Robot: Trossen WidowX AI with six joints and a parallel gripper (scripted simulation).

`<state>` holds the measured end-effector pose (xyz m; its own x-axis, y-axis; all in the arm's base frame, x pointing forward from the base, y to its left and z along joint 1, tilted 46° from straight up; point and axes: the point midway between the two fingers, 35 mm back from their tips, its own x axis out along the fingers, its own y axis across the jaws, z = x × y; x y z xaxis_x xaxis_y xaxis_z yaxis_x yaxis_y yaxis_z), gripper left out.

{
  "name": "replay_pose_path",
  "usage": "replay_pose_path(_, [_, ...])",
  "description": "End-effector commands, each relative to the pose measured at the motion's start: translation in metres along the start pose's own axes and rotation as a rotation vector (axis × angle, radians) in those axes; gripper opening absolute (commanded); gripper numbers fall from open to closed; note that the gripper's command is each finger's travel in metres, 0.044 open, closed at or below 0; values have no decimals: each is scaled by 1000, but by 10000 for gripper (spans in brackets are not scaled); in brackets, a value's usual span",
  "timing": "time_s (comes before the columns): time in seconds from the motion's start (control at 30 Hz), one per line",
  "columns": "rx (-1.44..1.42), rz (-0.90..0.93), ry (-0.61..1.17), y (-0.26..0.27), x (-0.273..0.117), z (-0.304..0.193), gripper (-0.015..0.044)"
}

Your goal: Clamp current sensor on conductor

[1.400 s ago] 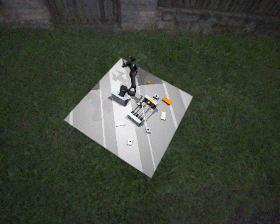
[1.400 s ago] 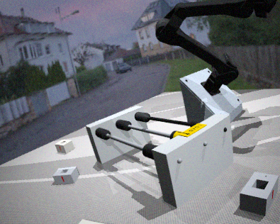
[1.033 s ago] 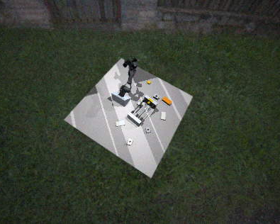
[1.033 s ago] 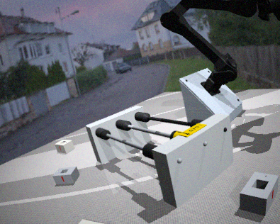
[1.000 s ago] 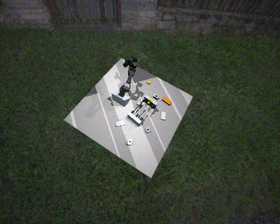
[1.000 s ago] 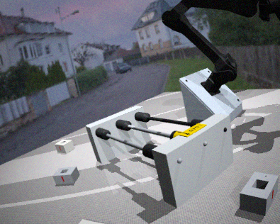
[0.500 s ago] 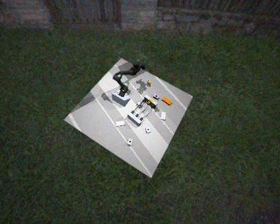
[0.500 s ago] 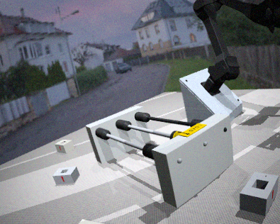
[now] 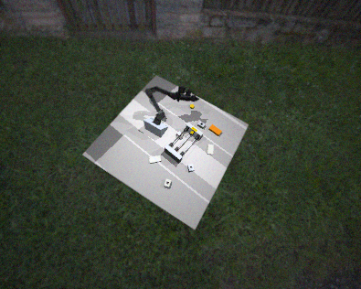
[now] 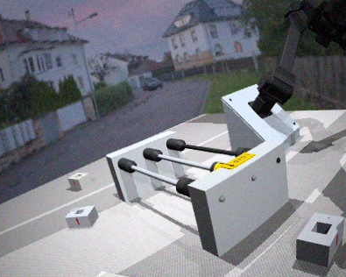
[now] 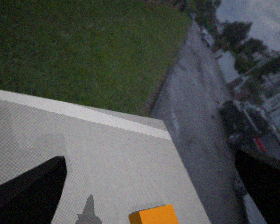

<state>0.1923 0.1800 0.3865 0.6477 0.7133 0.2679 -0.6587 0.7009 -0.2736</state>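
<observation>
My gripper [image 9: 196, 97] [image 11: 152, 160] is open and empty, raised above the far side of the table. The LOAD marker [image 9: 194, 130] [image 10: 243, 161] is a yellow tag on one end wall of the rack, at the middle conductor [image 9: 185, 140] [image 10: 183, 161]. Three small blocks with square holes stand around the rack: one block [image 9: 201, 124] [image 10: 320, 240], a second block [image 9: 191, 167] [image 10: 81, 216] and a third block [image 9: 167, 183] [image 10: 78, 181]. Red arrows show on them in the exterior view. I cannot tell which thing is the open sensor; a small pale shape [image 9: 179, 135] beside the conductors is unclear.
An orange block [image 9: 215, 130] [image 11: 159, 215] lies near the table's far right edge. A small yellow object [image 9: 192, 106] lies below the gripper. Flat white pieces lie on either side of the rack, one white piece [image 9: 154, 159] and another white piece [image 9: 210, 149]. The rack's walls stand upright.
</observation>
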Motion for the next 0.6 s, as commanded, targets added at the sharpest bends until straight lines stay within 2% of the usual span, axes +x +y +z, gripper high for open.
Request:
replay_pose_path(0.0, [35,-181,113,-45,2,-34,440])
replay_pose_path(0.17, [81,-462,230,-117,-17,-72,440])
replay_pose_path(0.33, [130,-746,315,-182,-58,-103,440])
replay_pose_path(0.57, [139,-778,338,-190,-65,-109,440])
